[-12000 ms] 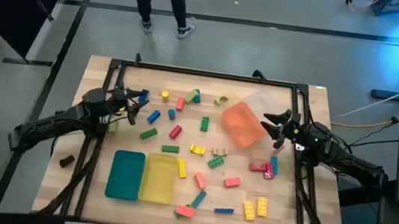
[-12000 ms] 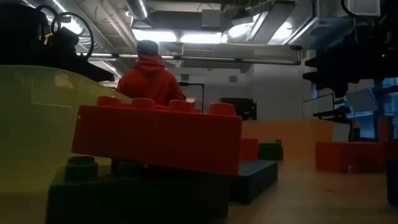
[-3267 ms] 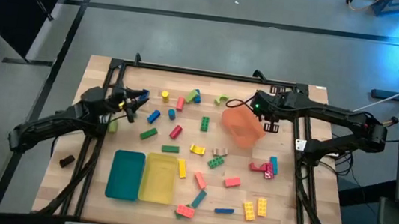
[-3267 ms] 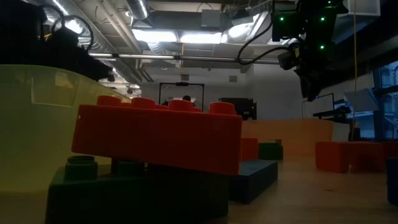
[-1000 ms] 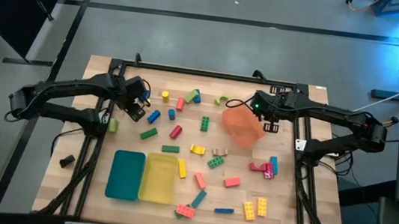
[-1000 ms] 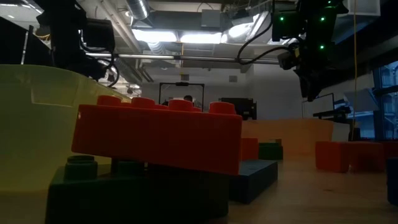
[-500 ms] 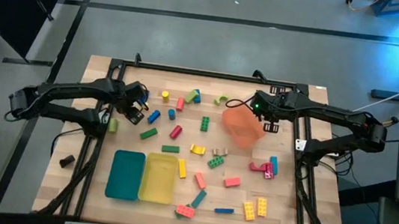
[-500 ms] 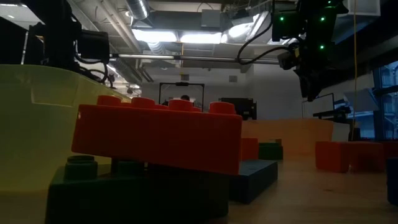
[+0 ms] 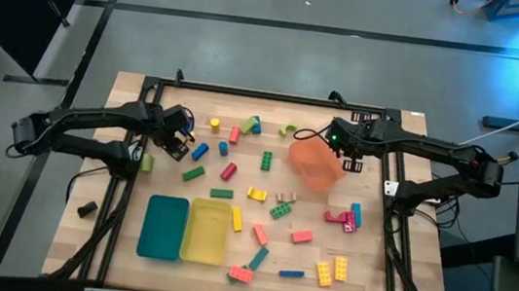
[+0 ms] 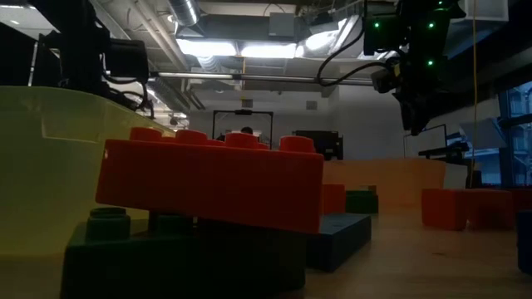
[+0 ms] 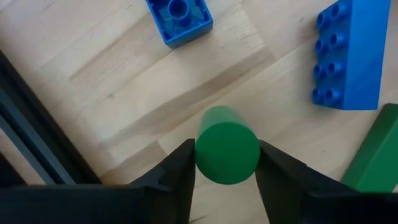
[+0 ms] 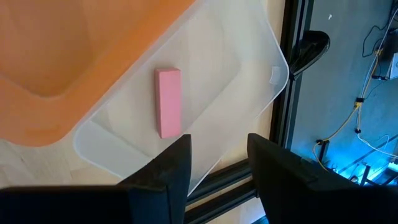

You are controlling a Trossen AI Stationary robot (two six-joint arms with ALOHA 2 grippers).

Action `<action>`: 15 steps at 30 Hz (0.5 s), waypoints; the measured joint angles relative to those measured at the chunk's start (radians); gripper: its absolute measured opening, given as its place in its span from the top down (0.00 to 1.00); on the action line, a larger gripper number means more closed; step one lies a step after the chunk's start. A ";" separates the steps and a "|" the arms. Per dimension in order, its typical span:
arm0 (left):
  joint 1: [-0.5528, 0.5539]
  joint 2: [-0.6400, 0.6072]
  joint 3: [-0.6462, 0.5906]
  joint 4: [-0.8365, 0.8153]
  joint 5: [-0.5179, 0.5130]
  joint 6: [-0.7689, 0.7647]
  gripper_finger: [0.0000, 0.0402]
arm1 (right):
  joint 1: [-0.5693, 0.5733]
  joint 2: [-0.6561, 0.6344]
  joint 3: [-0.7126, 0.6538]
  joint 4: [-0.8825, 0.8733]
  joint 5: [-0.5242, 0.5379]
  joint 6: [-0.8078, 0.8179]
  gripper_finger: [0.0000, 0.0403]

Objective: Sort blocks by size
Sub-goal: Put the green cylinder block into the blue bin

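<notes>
Now, from above: the left tool sits over the far left part of the counter, next to a blue brick and a green bar. The right tool hangs at the far right, above the clear tray that lies against the orange tray. The blocks are scattered across the middle and the near right of the counter. The teal tray and yellow tray lie side by side at the near edge.

Down at counter height, a red brick rests on a dark green brick right in front of the lens, with the yellow tray's wall beside them. The right arm hangs overhead.

Left wrist view: the tool's fingers are pinching a green cylinder block just above the wood, a small blue cube and a long blue brick lying near.

Right wrist view: the fingers stand spread above the clear tray, holding nothing, and a pink bar lies flat inside it.
</notes>
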 joint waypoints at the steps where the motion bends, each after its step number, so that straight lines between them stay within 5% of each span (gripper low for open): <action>1: 0.000 0.000 0.001 0.001 0.000 -0.001 0.71 | 0.000 0.000 0.000 0.000 0.000 0.000 0.61; 15: 0.000 0.001 0.143 -0.025 0.197 -0.001 0.71 | 0.000 0.000 0.000 -0.001 0.000 0.000 0.61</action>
